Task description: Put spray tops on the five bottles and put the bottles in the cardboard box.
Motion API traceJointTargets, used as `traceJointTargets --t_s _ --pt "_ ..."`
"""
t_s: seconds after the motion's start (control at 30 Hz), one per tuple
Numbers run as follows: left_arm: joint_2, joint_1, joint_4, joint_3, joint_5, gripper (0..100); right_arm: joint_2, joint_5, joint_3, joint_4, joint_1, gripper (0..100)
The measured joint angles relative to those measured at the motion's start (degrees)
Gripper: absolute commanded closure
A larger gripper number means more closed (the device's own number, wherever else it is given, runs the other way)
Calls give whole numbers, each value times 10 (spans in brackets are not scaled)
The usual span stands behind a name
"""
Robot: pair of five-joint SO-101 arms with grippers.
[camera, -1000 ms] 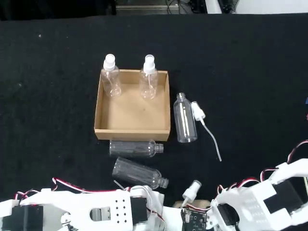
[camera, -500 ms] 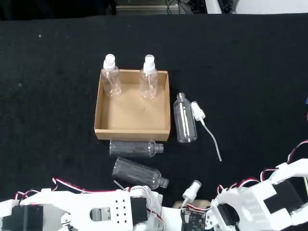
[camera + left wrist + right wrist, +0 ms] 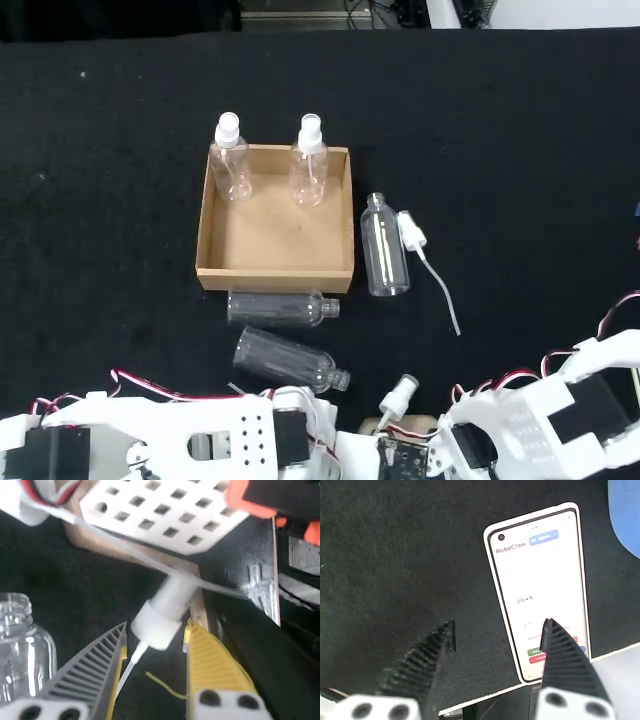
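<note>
left gripper [image 3: 156, 627]: jaws spread, flanking spray top [image 3: 165, 612]. same spray top [image 3: 401, 392] mostly hidden under left arm in high view. light, rigid, smooth plastic; dip tube [image 3: 134, 659] probably flexible. grasp wide collar, not tube.

The open bottle [image 3: 20, 645] is cut off at the left wrist view's edge.
</note>
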State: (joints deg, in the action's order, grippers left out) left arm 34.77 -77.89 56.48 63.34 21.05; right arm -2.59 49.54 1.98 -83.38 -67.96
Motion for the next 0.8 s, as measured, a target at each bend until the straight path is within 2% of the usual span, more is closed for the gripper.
traceJointTargets --t_s 0.1,0.3,0.37,0.5,0.7,0.8 --pt "0 6 47 -33 0 830 0 0 0 0 0 741" --pt "0 84 83 -70 0 826 0 0 0 0 0 741" --pt "0 79 83 -70 4 825 0 0 0 0 0 741" --pt "-1 40 83 -69 58 822 0 0 0 0 0 741" --pt "-2 26 83 -69 80 681 0 0 0 0 0 741" --pt "-2 26 63 -60 80 681 0 0 0 0 0 741"
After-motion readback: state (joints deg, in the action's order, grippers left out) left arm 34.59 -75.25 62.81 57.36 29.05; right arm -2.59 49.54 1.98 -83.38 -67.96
